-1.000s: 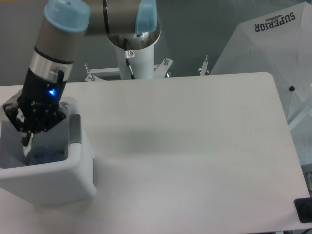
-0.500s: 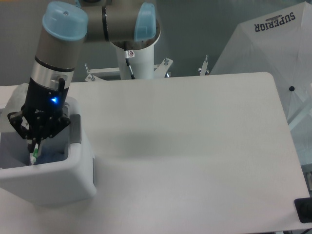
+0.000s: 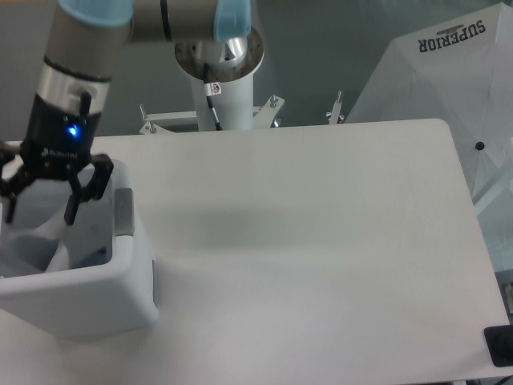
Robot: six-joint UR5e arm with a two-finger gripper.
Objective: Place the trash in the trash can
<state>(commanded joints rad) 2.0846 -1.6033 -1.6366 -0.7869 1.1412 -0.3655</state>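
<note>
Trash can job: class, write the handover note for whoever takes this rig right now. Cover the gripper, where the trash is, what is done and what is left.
Gripper: open, empty, above the trash can at the table's left edge.
Trash: a white wrapper and a bit of blue, likely the bottle's label, show inside the can. None lies on the table.
Done: both items appear to be in the can, though the bottle is mostly hidden by the wall.
Left: probably only lifting the arm clear; check inside the can to confirm.
</note>
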